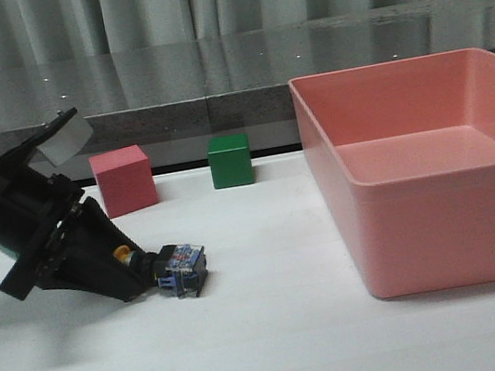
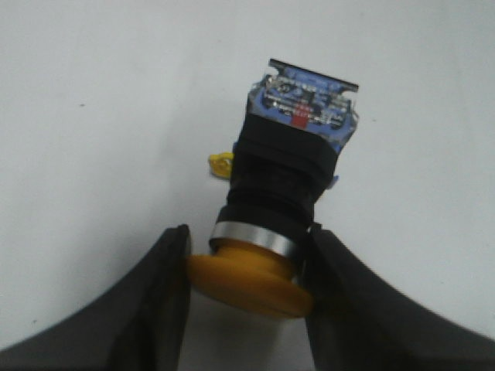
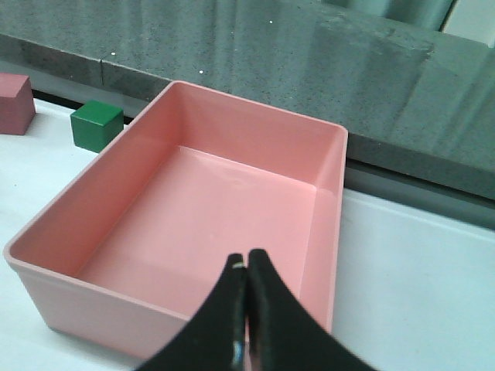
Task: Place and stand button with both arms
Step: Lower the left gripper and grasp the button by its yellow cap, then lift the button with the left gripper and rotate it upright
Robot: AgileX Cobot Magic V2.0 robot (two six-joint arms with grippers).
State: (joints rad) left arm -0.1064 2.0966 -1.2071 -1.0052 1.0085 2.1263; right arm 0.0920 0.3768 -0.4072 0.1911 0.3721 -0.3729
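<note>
White tabletop runs back to a dark grey ledge under pale curtains. A pink cube, a green cube and a large pink plastic bin stand behind and right. The yellow-capped push-button with black body and blue-grey base lies tipped on the table, its cap clamped by the left gripper. The right gripper hangs pinched together facing the bin.
</note>
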